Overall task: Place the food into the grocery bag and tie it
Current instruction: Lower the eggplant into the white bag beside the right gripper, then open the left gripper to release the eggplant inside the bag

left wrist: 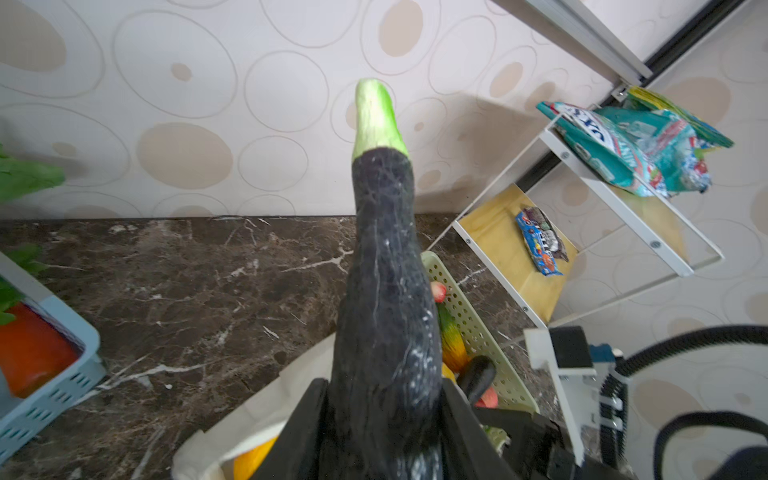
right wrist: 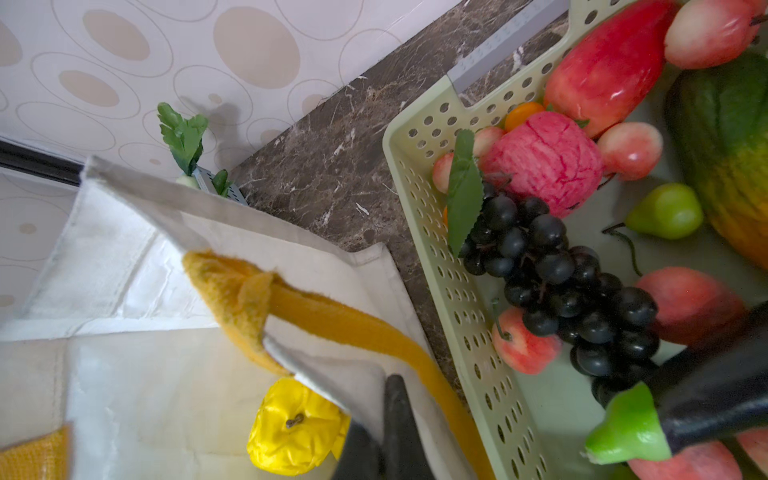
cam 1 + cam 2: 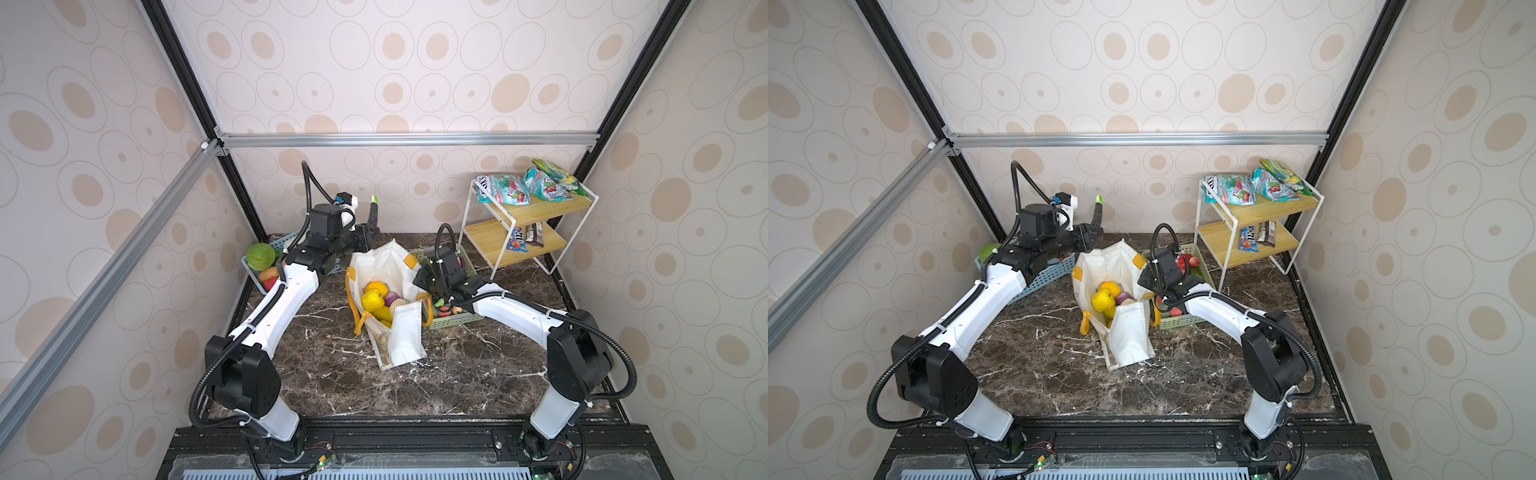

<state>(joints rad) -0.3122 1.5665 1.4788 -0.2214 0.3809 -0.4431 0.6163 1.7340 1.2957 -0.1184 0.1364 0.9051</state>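
The cream grocery bag [image 3: 397,262] stands open mid-table in both top views, with a yellow fruit [image 3: 371,299], an orange [image 3: 376,286] and a purple onion [image 3: 390,298] inside. My left gripper [image 1: 383,384] is shut on a dark eggplant [image 1: 386,270] with a green tip, held up above the bag's far left rim [image 3: 1097,214]. My right gripper [image 2: 380,409] is shut on the bag's right rim [image 2: 340,374], beside its yellow handle [image 2: 332,324]. Below that rim lies the yellow fruit [image 2: 291,432].
A green basket [image 2: 457,291] of toy fruit stands right against the bag. A blue basket [image 3: 1042,282] with a cabbage [image 3: 261,257] sits at the back left under my left arm. A two-tier shelf [image 3: 523,224] with snack packets [image 3: 503,189] fills the back right corner.
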